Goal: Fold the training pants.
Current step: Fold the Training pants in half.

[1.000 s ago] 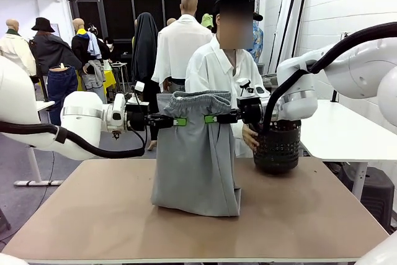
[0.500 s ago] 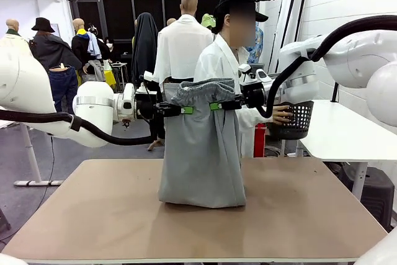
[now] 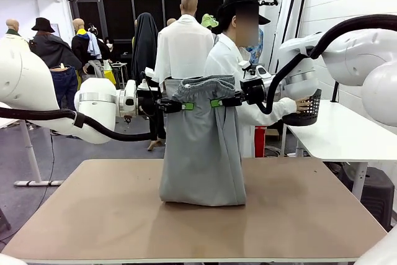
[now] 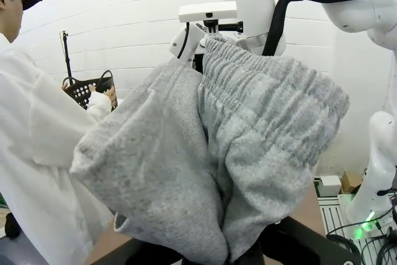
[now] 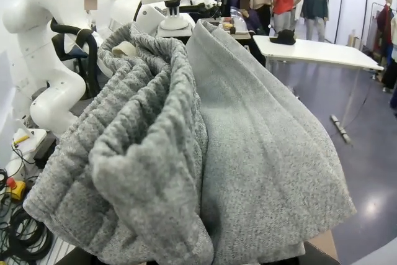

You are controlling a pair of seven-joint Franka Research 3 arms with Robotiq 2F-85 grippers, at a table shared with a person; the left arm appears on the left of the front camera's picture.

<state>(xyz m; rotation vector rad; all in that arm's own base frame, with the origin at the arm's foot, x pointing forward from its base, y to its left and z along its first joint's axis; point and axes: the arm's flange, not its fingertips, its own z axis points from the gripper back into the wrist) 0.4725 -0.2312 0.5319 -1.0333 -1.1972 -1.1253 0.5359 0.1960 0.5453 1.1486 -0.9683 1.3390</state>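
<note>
The light grey training pants (image 3: 201, 153) hang upright over the middle of the brown table (image 3: 93, 215). Their lower end hangs smooth close to the tabletop. My left gripper (image 3: 180, 107) is shut on the left side of the gathered waistband. My right gripper (image 3: 216, 102) is shut on its right side, and the two grippers stand close together. In the left wrist view the ribbed waistband and grey fabric (image 4: 248, 141) bulge over the fingers and hide them. The right wrist view has the same folds of fabric (image 5: 248, 153) covering its fingers.
A person in a white shirt (image 3: 232, 66) stands behind the pants at the far side. The person's hand holds a black basket (image 3: 305, 111) over a white side table (image 3: 347, 141) on the right. The tabletop is bare to the left, right and front of the pants.
The person has lifted the black basket off the brown table and carried it right to the side table. Both grippers have raised the pants and shifted them slightly right.
</note>
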